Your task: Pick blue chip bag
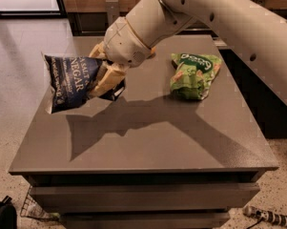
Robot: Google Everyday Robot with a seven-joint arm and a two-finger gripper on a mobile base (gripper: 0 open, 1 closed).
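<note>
The blue chip bag (70, 81) is a crinkled dark navy foil bag with white "VINEGAR" lettering. It hangs in the air above the left part of the grey table (148, 142), clear of the top. My gripper (105, 75) is shut on the bag's right edge, its tan fingers (109, 78) pinching the foil. The white arm reaches in from the upper right.
A green snack bag (194, 74) lies on the table's back right. The arm's shadow falls across the table's middle. A black object (2, 216) and a wire rack (35, 209) sit on the floor at lower left; a cable end (269, 217) lies at lower right.
</note>
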